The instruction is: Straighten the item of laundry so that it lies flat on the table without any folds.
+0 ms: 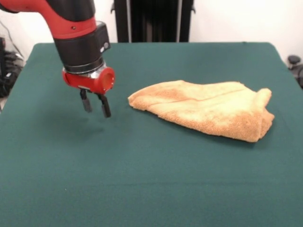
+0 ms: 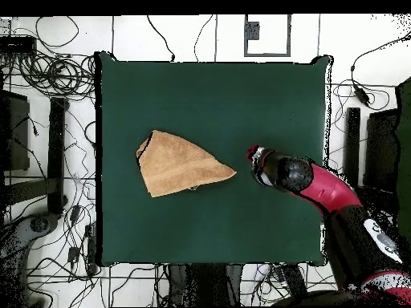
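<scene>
Front view: gripper hovers above the table, fingers slightly apart, holding nothing; folded towel lies well to its side. Overhead view: towel is a folded wedge near table centre, gripper just off its pointed corner

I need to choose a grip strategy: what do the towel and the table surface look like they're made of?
The towel looks like soft terry cloth: a fuzzy, looped orange-tan pile, with a flatter woven band. The table seems covered in matte dark green felt-like fabric, without shine. The hand hangs beside the towel, apart from it.
</scene>
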Controlling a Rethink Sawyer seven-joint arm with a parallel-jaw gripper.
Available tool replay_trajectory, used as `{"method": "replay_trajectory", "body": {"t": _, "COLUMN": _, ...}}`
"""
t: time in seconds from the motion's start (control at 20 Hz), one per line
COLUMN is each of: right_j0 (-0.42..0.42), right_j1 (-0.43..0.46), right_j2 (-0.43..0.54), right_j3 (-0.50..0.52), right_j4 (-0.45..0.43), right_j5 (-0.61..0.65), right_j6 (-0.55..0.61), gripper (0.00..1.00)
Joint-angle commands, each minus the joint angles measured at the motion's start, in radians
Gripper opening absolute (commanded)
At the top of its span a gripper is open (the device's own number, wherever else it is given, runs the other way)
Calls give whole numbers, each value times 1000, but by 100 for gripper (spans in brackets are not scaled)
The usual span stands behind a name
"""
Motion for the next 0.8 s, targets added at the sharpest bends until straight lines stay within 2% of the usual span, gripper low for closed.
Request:
{"method": "replay_trajectory", "body": {"t": 0.05, "right_j0": -55, "right_j1": 126, "right_j2": 229, "right_j3": 102, "right_j4": 192, "right_j5": 138, "right_j6": 107, "gripper": 100}}
{"method": "replay_trajectory", "body": {"t": 0.25, "right_j0": -92, "right_j1": 170, "right_j2": 273, "right_j3": 132, "right_j4": 277, "right_j5": 207, "right_j6": 98, "gripper": 100}}
{"method": "replay_trajectory", "body": {"t": 0.6, "right_j0": -98, "right_j1": 190, "right_j2": 287, "right_j3": 154, "right_j4": 351, "right_j5": 280, "right_j6": 93, "gripper": 100}}
{"method": "replay_trajectory", "body": {"t": 0.8, "right_j0": -98, "right_j1": 213, "right_j2": 286, "right_j3": 148, "right_j4": 358, "right_j5": 284, "right_j6": 69, "gripper": 100}}
